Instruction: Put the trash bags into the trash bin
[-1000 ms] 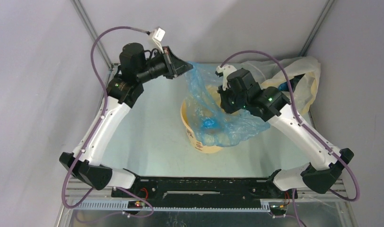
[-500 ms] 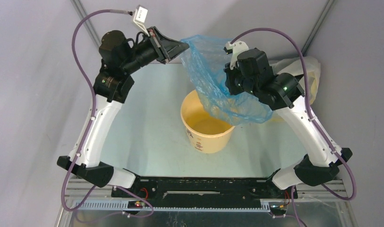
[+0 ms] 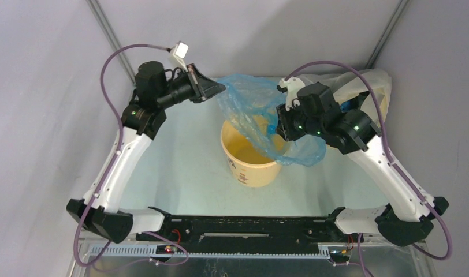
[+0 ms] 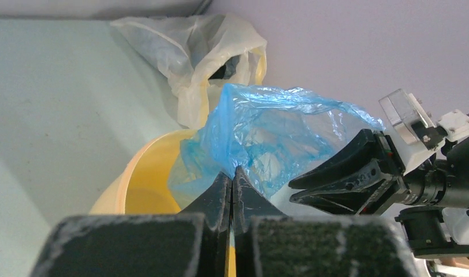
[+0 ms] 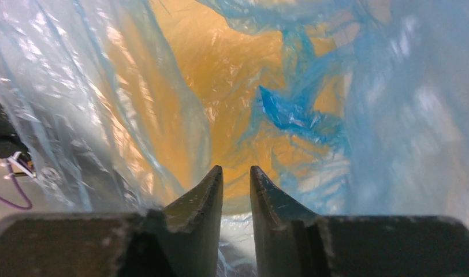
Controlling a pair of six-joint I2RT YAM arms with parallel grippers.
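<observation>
wrist views alone show grips: left claw (image 4: 233, 172) clamps trash bag (image 4: 278, 130), right claw (image 5: 236, 173) opens inside it over bin (image 3: 252, 170).

- I see a pale yellowish see-through bag (image 3: 368, 86) slumped on the table, behind the right gripper (image 5: 236, 173) and off to its outer side. It does not touch the gripper.
- From the left gripper (image 4: 232, 173), that bag sits straight ahead and well apart, with its mouth gaping.
- A dark patch (image 4: 223, 70) shows inside its mouth; I cannot tell what it is.
- The pale green table top (image 3: 180, 161) spreads beneath both tools.
- Plain grey walls (image 3: 249, 34) and two slanted metal struts (image 3: 108, 34) stand beyond them.
</observation>
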